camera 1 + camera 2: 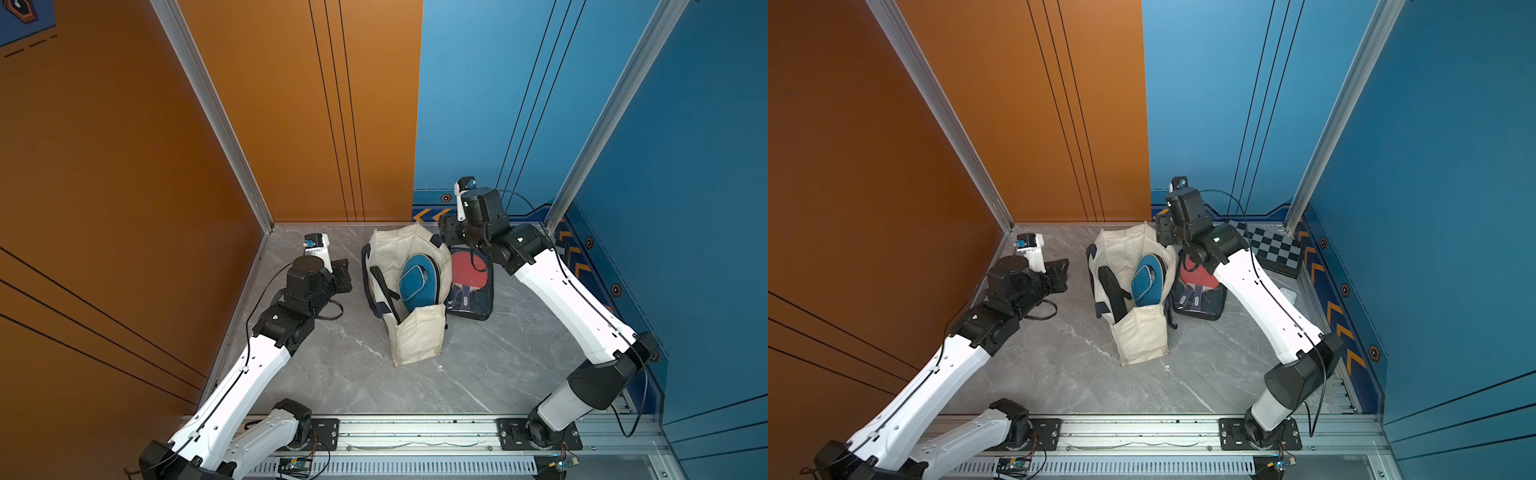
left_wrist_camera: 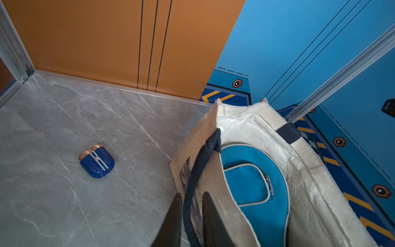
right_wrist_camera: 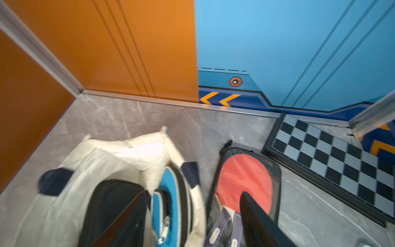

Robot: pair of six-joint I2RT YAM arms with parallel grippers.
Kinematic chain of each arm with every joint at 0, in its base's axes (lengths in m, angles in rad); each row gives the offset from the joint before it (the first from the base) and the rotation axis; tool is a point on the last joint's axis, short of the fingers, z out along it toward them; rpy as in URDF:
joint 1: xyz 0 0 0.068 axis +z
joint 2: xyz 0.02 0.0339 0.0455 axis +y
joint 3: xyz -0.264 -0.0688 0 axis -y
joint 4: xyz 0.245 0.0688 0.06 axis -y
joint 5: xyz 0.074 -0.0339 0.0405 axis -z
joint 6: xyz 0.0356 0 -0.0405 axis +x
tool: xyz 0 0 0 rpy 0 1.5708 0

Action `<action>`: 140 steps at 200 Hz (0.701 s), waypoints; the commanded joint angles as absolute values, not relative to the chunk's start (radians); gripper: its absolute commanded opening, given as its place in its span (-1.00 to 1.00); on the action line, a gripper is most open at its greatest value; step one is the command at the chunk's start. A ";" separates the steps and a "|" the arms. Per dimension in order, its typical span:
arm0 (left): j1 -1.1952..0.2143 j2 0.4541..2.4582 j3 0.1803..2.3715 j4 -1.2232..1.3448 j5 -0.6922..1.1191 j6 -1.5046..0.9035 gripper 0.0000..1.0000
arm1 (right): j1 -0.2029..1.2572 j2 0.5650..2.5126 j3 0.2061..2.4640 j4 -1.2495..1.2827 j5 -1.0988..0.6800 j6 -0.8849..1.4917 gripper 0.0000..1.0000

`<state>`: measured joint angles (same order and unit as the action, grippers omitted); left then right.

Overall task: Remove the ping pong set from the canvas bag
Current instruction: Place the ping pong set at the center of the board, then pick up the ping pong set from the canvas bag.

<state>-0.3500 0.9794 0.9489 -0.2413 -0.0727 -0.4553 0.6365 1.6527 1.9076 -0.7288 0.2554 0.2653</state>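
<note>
The cream canvas bag point(image 1: 417, 336) point(image 1: 1142, 336) stands open mid-table. Inside it lean a blue zipped paddle case point(image 1: 415, 278) point(image 2: 252, 181) point(image 3: 168, 186) and a dark pouch point(image 1: 384, 286) point(image 3: 106, 203). A second pouch showing a red paddle point(image 1: 469, 274) point(image 3: 243, 177) lies flat on the table, right of the bag. My left gripper point(image 2: 192, 193) point(image 1: 345, 278) is at the bag's left side, nearly shut and clear of its navy strap handle point(image 2: 205, 154). My right gripper point(image 3: 192, 192) point(image 1: 451, 237) hangs open above the bag's far right rim, one finger over the bag, the other over the red paddle pouch.
A black-and-grey chequered board point(image 1: 1273, 249) point(image 3: 333, 158) lies in the far right corner. A small blue and gold case point(image 2: 97, 161) sits on the table left of the bag. Orange and blue walls close in the far and side edges.
</note>
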 commanded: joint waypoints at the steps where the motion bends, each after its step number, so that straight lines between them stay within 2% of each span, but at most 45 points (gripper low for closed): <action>1: -0.292 0.959 0.913 -0.275 0.081 -0.541 -0.61 | 0.717 1.746 2.009 -0.867 0.238 0.246 0.39; 60: -0.152 0.937 0.806 -0.227 0.300 -0.653 -0.60 | 0.850 1.979 2.257 -1.082 0.232 0.253 0.39; 97: -0.068 0.909 0.716 -0.135 0.414 -0.736 -0.60 | 0.867 2.061 2.301 -1.148 0.205 0.284 0.38; 140: -0.031 0.885 0.658 -0.103 0.446 -0.761 -0.60 | 0.890 2.150 2.313 -1.187 0.152 0.291 0.37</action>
<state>-0.0460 0.9077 0.6811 -0.1600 0.3794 -0.7296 0.8730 2.1078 2.2982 -1.1164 0.1997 0.2695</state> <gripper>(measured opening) 0.198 0.687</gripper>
